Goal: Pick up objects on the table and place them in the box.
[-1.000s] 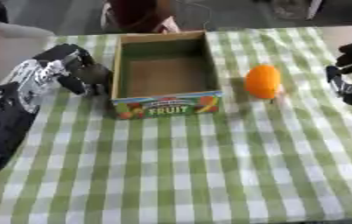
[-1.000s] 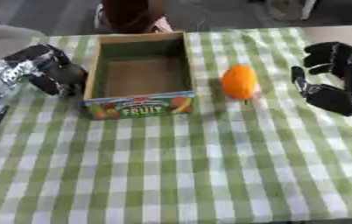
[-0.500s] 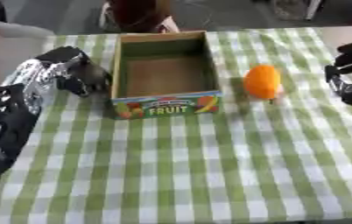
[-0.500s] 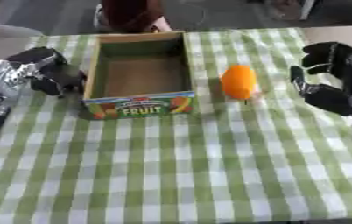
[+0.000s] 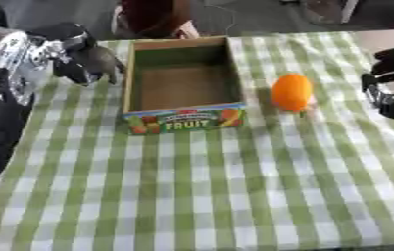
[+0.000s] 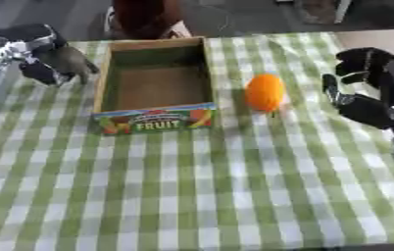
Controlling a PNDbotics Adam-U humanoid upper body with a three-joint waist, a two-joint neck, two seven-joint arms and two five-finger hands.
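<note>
An orange fruit (image 6: 265,92) stands on the green checked cloth just right of the cardboard box (image 6: 104,83), whose front reads FRUIT. The box shows a bare brown floor. My right hand (image 6: 359,93) hovers to the right of the orange, apart from it, with fingers curled and nothing in them. My left hand (image 5: 80,58) is at the box's left wall near its far corner, fingers bent downward, holding a small grey-brown thing.
The table (image 5: 234,196) is covered by a green and white checked cloth, with wide bare room in front of the box. A dark red shape (image 5: 153,17) stands beyond the table's far edge.
My left hand has risen a little beside the box. The orange, the box and my right hand stay as they were.
</note>
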